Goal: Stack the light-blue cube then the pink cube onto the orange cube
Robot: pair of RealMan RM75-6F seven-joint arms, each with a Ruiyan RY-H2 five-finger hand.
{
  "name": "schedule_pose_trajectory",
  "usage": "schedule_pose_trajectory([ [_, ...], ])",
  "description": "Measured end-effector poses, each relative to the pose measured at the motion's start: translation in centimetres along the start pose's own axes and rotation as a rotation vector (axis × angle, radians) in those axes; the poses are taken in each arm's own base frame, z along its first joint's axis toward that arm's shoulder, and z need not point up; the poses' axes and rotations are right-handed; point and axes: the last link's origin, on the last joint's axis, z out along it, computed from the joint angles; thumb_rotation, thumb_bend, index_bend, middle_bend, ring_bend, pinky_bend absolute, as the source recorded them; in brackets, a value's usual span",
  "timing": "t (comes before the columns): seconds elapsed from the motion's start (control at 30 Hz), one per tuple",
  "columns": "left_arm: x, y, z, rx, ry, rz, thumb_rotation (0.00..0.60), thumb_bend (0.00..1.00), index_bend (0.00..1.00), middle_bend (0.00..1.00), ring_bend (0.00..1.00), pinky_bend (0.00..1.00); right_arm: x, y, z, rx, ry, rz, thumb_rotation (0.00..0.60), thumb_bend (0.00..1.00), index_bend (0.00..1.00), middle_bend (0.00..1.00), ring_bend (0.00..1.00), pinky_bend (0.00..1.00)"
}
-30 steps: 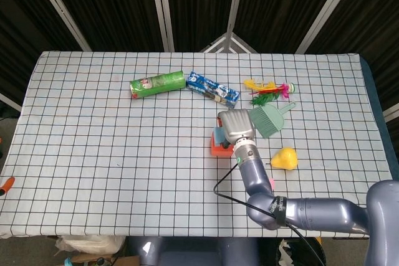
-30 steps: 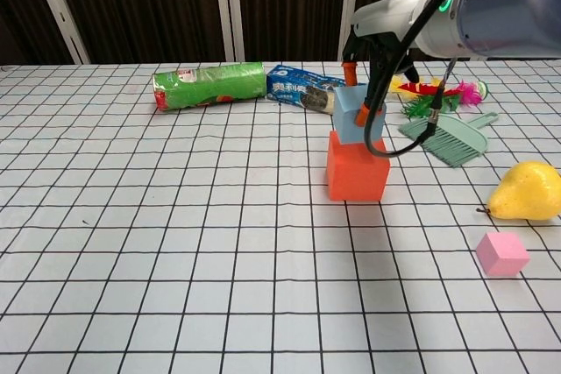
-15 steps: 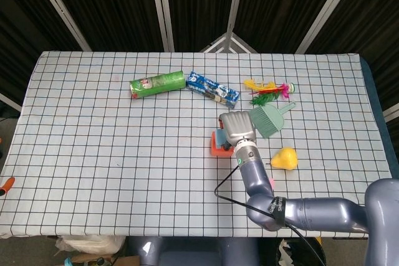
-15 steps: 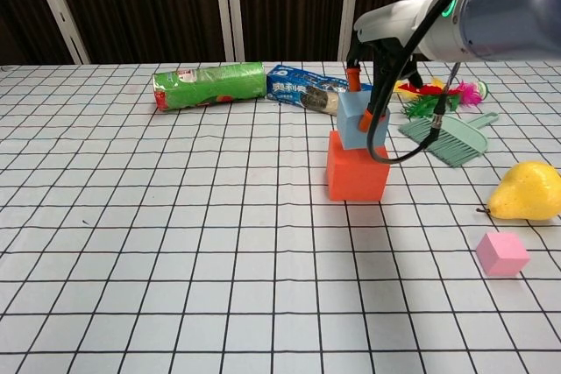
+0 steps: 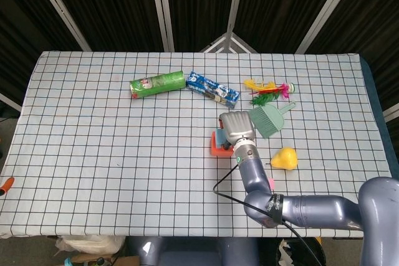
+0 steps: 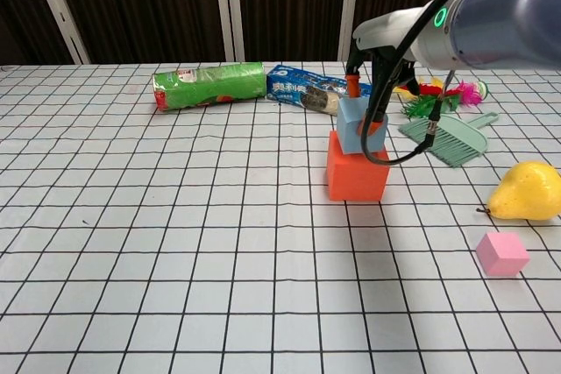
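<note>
The orange cube (image 6: 355,174) stands mid-table, and the light-blue cube (image 6: 358,134) is being lowered onto its top, slightly tilted. My right hand (image 6: 375,76) comes down from above and pinches the light-blue cube between orange-tipped fingers (image 6: 353,86). In the head view the right hand (image 5: 237,128) covers most of both cubes; only edges of the orange cube (image 5: 216,148) and part of the light-blue cube show. The pink cube (image 6: 501,253) lies alone at the near right. Of my left hand (image 5: 6,184) only an orange tip shows at the table's left edge.
A green roll (image 6: 209,85) and a blue packet (image 6: 302,89) lie behind the stack. A green dustpan brush (image 6: 449,139) and a feather toy (image 6: 438,92) sit to the right. A yellow pear (image 6: 528,192) stands just behind the pink cube.
My right hand has lowered the light-blue cube, which is now squarer over the orange cube's top. The pink cube has not moved.
</note>
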Motion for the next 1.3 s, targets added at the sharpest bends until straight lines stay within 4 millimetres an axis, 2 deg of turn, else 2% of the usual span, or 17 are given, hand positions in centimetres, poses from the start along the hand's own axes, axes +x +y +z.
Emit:
schedule_pose_trajectory([
  [1.03,-0.01,-0.06,0.05,0.005,0.0,0.001,0.6,0.24,0.13,0.06,0.02,0.18,-0.57,-0.07,0.24,0.009,-0.02,0.002,0.6,0.49,0.61,0.97,0.9,0.67],
  [1.13,-0.02,-0.04,0.05,0.005,0.0,0.001,0.6,0.24,0.13,0.06,0.02,0.18,-0.5,-0.08,0.24,0.007,-0.019,-0.002,0.6,0.42,0.57,0.97,0.9,0.67],
  [1.2,-0.03,-0.03,0.05,0.005,0.0,0.001,0.6,0.24,0.13,0.06,0.02,0.18,-0.43,-0.04,0.19,0.006,-0.021,-0.003,0.6,0.34,0.49,0.97,0.9,0.67],
  [1.3,-0.04,-0.04,0.07,0.006,-0.002,0.001,0.6,0.24,0.13,0.06,0.02,0.18,-0.29,0.12,0.07,0.003,-0.026,-0.004,0.6,0.28,0.39,0.97,0.9,0.67],
])
